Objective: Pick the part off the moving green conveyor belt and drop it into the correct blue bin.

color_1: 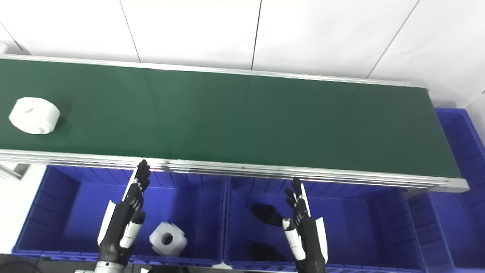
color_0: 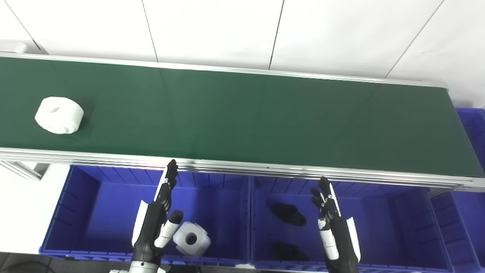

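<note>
At the far left of the green belt (color_0: pixel 242 117) lay a white part (color_0: pixel 59 115), round with a hole in its top, resting flat on the belt and well apart from both my hands. Below the belt's near rail stood the left bin (color_0: pixel 75 204), blue. My left hand (color_0: pixel 157 222) hovered over it, fingers straight and apart, holding nothing, the fingertips pointing up toward the rail. Just beside this hand, on the bin floor, sat a white block (color_0: pixel 191 238) with a round hole, not touched by me. Next came the right bin (color_0: pixel 398 223), touching the left one along a shared wall. Two dark parts (color_0: pixel 288 214) lay on its floor, one nearer the belt, one nearer me. My right hand (color_0: pixel 333 223) hovered above this bin, also open and empty, fingers spread. At the far right another blue bin (color_0: pixel 471 129) showed partly beyond the belt's end.
</note>
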